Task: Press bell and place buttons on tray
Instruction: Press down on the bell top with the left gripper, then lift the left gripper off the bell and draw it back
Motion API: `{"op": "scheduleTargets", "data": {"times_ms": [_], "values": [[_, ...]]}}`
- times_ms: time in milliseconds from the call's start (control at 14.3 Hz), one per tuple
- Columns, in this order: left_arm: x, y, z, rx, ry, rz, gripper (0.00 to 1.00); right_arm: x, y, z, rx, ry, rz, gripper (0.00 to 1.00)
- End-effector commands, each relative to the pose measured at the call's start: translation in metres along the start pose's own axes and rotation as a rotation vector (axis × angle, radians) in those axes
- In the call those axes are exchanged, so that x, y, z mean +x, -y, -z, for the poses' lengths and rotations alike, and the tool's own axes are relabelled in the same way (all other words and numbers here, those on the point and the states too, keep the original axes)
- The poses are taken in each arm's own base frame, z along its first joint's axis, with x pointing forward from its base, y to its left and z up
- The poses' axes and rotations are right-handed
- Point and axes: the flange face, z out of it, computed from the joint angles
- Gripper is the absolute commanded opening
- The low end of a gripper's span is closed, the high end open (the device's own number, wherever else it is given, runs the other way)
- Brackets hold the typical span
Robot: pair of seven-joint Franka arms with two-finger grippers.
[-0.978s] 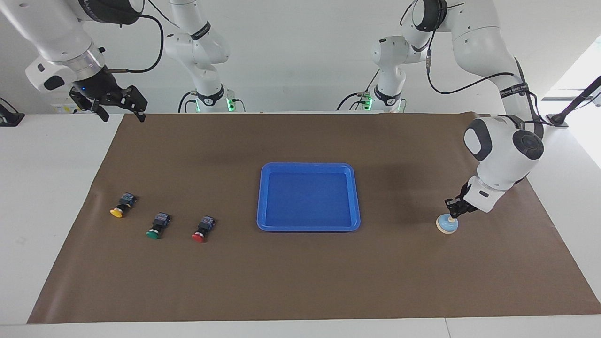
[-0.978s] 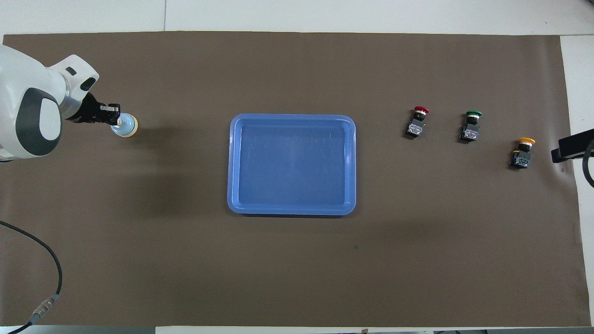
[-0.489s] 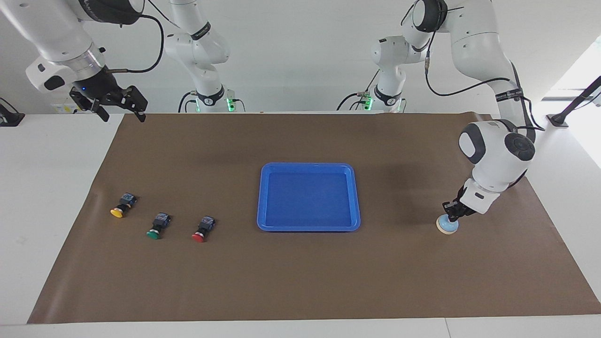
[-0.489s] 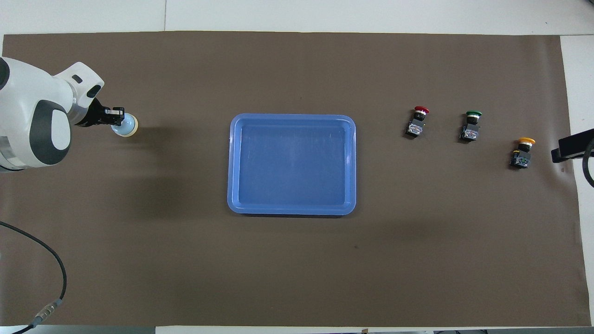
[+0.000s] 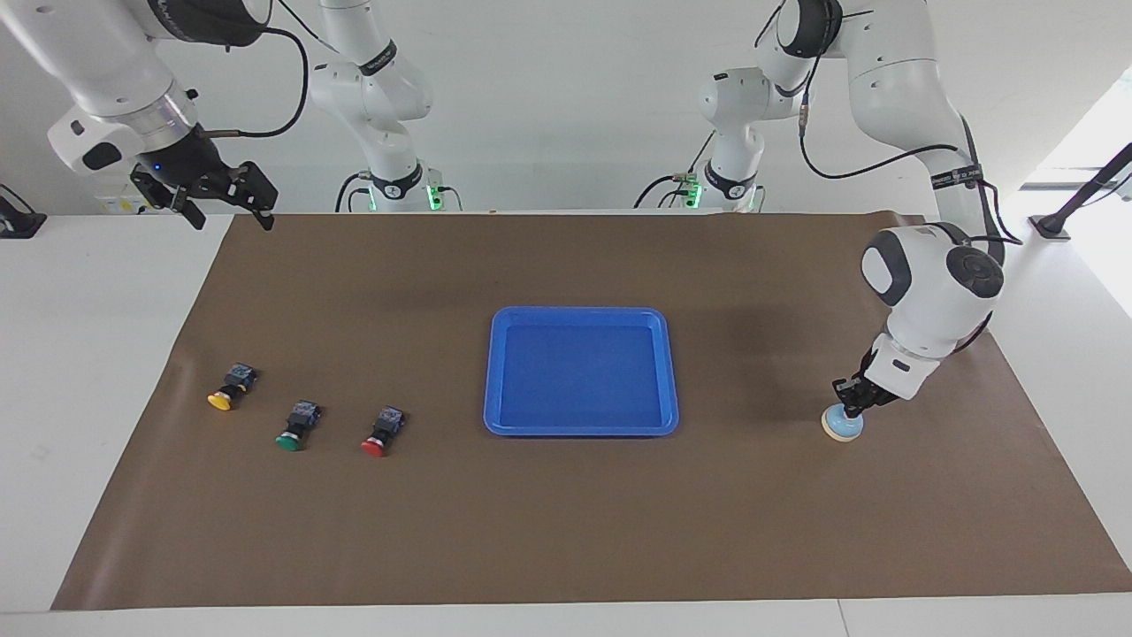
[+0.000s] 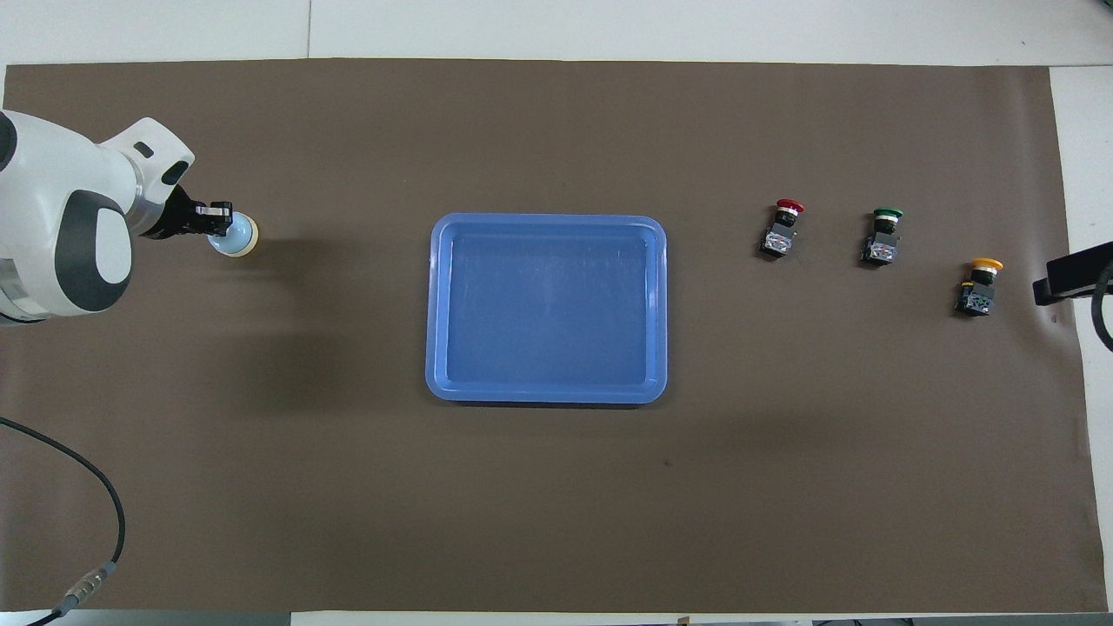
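Left gripper (image 5: 851,400): lowered onto the small round dome bell with light blue top and cream base rim (image 5: 843,424), its black tips set on the crown of the dome, where the knob is hidden by them. Its fingers are together. In the overhead view the same gripper (image 6: 217,219) is seen covering the edge of the bell (image 6: 236,236).

Bell: stood on the brown paper table cover (image 5: 566,522), toward the left arm's end of the table, well apart from the flat rectangular bright blue plastic tray with rounded corners and raised rim (image 5: 581,428).

Tray: laid at the middle of the cover, nothing seen in it; shown also from overhead (image 6: 547,396).

Push-button switches, black blocky bodies, three, lying on their sides toward the right arm's end of the table, none touching another: red-capped button (image 5: 382,432) nearest the tray; green-capped button (image 5: 296,425) beside it; yellow-capped button (image 5: 231,388) outermost and slightly nearer to the robots. Overhead: red (image 6: 782,229), green (image 6: 883,237), yellow (image 6: 978,286).

Right gripper (image 5: 228,215): held raised over the middle of the cover's edge at the right arm's end, fingers spread apart, nothing between them; the arm is at wait.
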Motion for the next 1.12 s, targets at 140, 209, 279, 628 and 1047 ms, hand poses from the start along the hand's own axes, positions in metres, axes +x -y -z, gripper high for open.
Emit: {"op": "scheduleTargets", "data": {"times_ms": [140, 209, 279, 628, 1047], "values": [[-0.016, 0.003, 0.092, 0.019, 0.008, -0.005, 0.00, -0.008, -0.001, 0.001, -0.002, 0.009, 0.020, 1.00], [-0.020, 0.002, 0.108, 0.020, 0.009, -0.004, 0.08, -0.008, -0.001, 0.001, -0.002, 0.009, 0.020, 1.00], [-0.024, -0.001, 0.126, 0.020, 0.003, -0.006, 0.22, -0.008, -0.001, 0.001, -0.002, 0.009, 0.020, 1.00], [-0.059, -0.011, 0.210, 0.029, -0.019, -0.005, 1.00, -0.009, -0.008, 0.000, 0.000, 0.011, 0.006, 1.00], [-0.085, -0.033, 0.241, 0.031, 0.051, 0.004, 1.00, -0.009, -0.010, 0.000, 0.000, 0.012, 0.006, 1.00]]}}
